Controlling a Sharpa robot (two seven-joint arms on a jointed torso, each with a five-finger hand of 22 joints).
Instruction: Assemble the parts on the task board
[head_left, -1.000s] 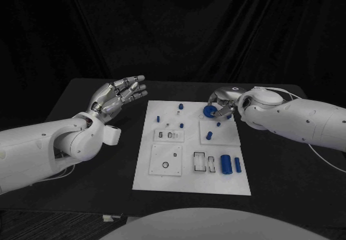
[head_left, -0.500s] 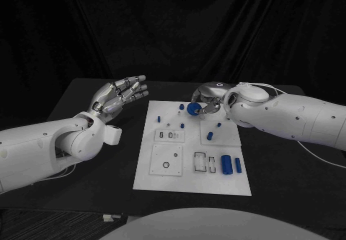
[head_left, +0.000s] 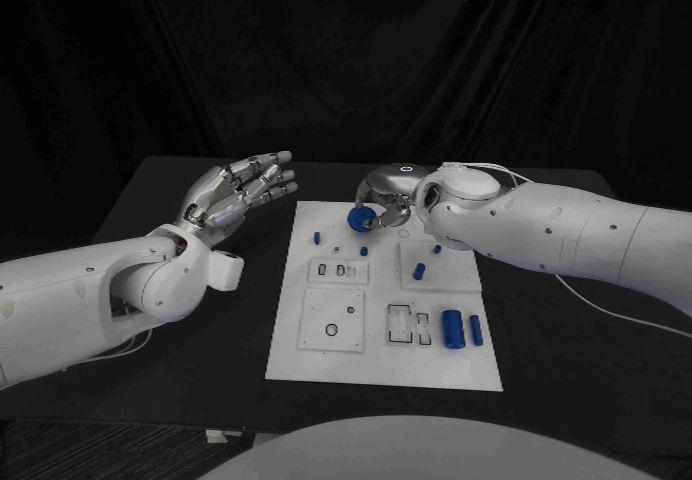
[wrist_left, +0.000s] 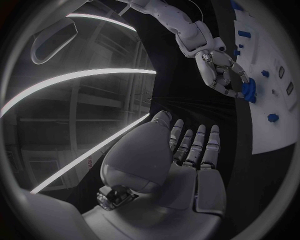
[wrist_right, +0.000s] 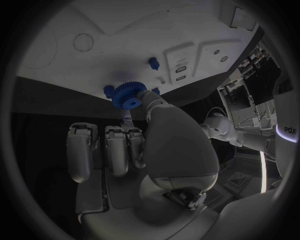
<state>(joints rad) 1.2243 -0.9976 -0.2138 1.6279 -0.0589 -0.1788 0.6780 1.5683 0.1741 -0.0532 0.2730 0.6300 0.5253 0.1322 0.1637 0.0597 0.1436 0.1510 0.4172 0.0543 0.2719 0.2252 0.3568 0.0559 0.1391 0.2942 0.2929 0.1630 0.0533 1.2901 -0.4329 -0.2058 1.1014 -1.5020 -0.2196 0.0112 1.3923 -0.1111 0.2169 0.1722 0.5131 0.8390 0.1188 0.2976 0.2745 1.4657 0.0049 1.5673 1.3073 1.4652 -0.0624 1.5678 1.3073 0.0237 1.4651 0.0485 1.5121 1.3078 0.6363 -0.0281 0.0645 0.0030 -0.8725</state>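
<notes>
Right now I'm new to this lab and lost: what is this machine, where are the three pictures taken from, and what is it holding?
It is a robot with two white arms and silver hands at a black table. One picture looks down from its head; the two round ones come from cameras at its wrists. On the table lies a white task board with small blue parts, such as a blue cylinder. The right hand holds a blue gear over the board's far end. The left hand is raised beside the board, fingers spread, holding nothing.
</notes>
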